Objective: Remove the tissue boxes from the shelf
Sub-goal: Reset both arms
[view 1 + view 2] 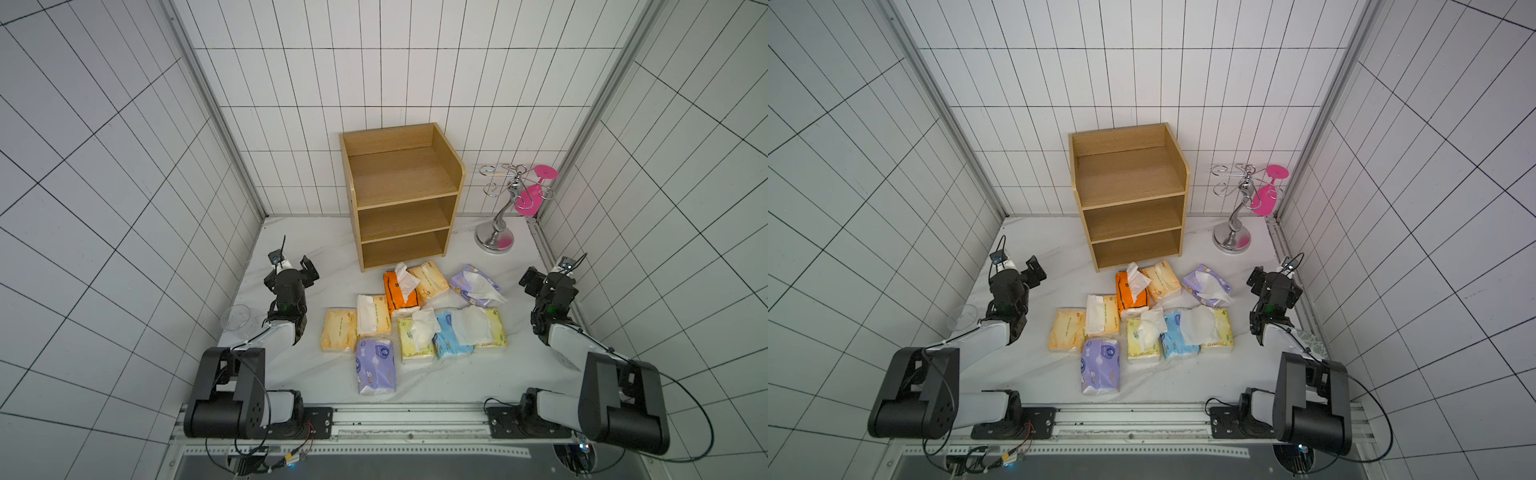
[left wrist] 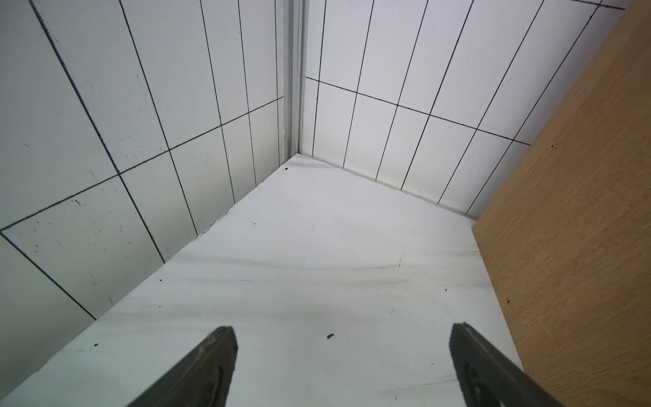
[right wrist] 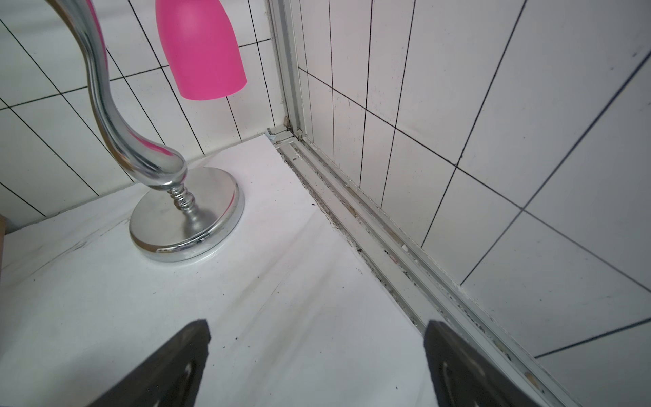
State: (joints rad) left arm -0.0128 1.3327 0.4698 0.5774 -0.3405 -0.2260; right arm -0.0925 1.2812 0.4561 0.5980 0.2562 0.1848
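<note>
We hold both sets of jaws wide and empty, the left gripper [image 2: 341, 333] over the table [image 1: 328, 249] beside the shelf [image 1: 401, 199], the right gripper [image 3: 317, 327] near the stand [image 3: 186, 215], while nine tissue packs [image 1: 376, 365] lie clustered on the table just before the shelf.

The shelf [image 1: 401, 176] is light brown with thin wood lines. The orange pack [image 1: 395, 299] is bright, with black marks. Two purple packs [image 1: 376, 365] have small pale pictures. The blue pack [image 1: 449, 345] is light. The yellow packs [image 1: 409, 351] and peach packs [image 1: 338, 334] are soft in colour. The glass [image 3: 200, 53] is pink, and its stand [image 3: 186, 218] is shiny silver. The wall tiles [image 1: 104, 166] are white with black lines.
</note>
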